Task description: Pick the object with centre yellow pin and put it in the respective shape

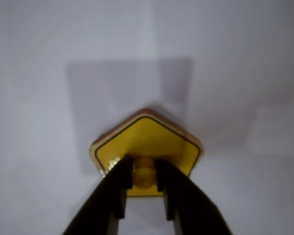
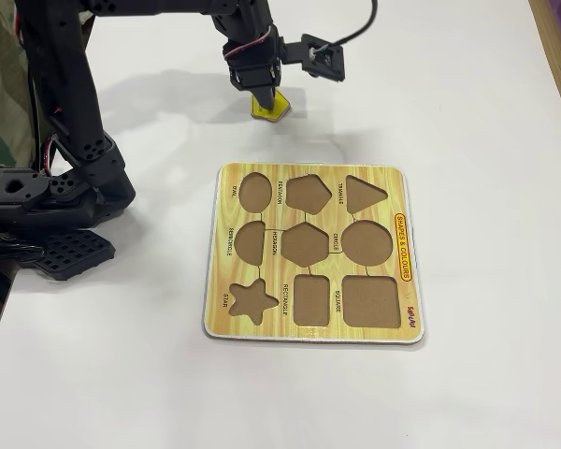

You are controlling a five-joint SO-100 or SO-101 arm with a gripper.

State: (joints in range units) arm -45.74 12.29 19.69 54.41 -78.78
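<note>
Between black fingers (image 1: pixel 110 188), a glossy yellow pentagon piece (image 1: pixel 149 139).

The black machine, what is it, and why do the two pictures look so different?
It is a robot arm sitting on a white table. At its end is a hand with two black fingers.

The fixed view comes from a camera standing still, looking down at the whole table. The wrist view comes from a little camera riding on the arm, so you see the fingers up close.

On the table lies a yellow puzzle board with brown holes: oval, star, square, circle and more. All the holes are empty.

The hand is pinching the knob of a yellow five-sided piece. That piece belongs in the pentagon hole.
</note>
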